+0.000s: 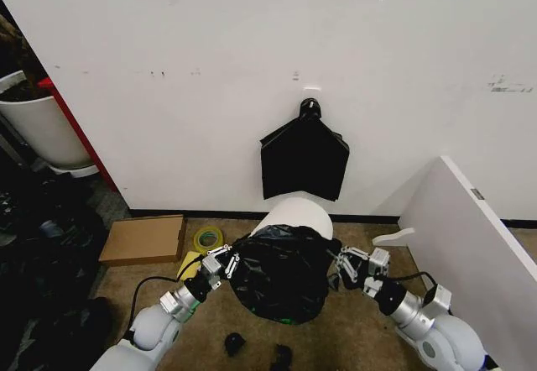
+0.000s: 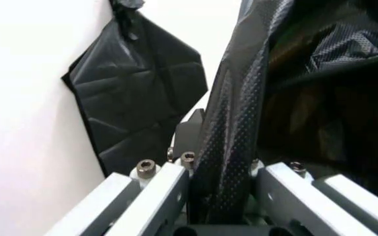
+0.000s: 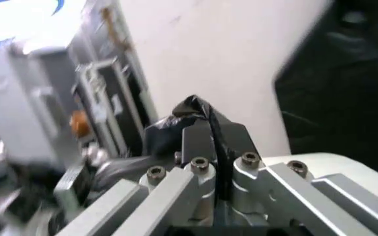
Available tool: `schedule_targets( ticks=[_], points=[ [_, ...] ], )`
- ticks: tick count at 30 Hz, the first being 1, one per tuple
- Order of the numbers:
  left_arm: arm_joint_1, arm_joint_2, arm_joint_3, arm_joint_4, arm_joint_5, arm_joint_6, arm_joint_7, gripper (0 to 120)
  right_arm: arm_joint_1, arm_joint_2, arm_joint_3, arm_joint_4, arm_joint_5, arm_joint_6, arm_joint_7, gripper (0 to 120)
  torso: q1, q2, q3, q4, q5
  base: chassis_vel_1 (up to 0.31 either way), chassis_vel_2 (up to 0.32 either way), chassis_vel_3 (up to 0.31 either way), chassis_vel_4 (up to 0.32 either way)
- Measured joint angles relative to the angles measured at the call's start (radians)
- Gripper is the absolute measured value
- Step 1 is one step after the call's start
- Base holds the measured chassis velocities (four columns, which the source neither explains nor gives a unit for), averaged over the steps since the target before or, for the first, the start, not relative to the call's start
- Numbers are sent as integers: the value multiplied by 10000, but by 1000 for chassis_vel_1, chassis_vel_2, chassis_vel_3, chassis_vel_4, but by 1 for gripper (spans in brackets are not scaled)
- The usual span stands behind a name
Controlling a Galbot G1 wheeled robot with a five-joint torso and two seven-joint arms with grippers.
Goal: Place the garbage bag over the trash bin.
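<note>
Two grippers hold the garbage bag (image 1: 281, 272) from opposite sides, low in front of the robot. The left gripper (image 1: 225, 263) pinches the bag's left edge; in the left wrist view a fold of textured black plastic (image 2: 232, 142) is clamped between its closed fingers (image 2: 169, 189). The right gripper (image 1: 342, 269) grips the right edge, and the right wrist view shows a small crumpled bunch of the plastic (image 3: 196, 120) pressed between its fingers (image 3: 241, 164), which are narrow around it.

The bag hangs between the two grippers as a loose, glossy black mass, and it covers the near part of the trash bin (image 1: 294, 214). The bin's cream-white far side rises above the bag toward the wall — its near rim is hidden under the plastic, so I cannot tell how far the bag sits over the opening.

On the white wall behind the bin hangs a flat black bundle (image 1: 304, 163) with a knotted top. On the floor to the left lie a cardboard box (image 1: 144, 238) and a roll of yellow tape (image 1: 208, 238). Two small black scraps (image 1: 236, 343) lie on the floor near the robot, and a white board (image 1: 474, 245) leans at the right.
</note>
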Motion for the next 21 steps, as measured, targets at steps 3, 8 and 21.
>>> schedule_targets(
  ticks=[3, 8, 21],
  points=[
    [49, 2, -120, -195, -140, -23, 403, 0, 201, 148, -43, -658, -141, -249, 546, 0, 0, 0, 0, 0, 2, 0, 0, 0, 0],
    [129, 42, -175, -372, -419, -30, 919, 0, 239, 276, -47, -1010, -894, -355, 892, 0, 0, 0, 0, -1, 1, 0, 0, 0, 0],
    [-38, -56, -268, -133, -1275, 344, 45, 0, 261, 386, 211, -1610, -1313, 999, -184, 13, -1, 0, -2, 1, 3, 0, 0, 0, 0]
  ],
)
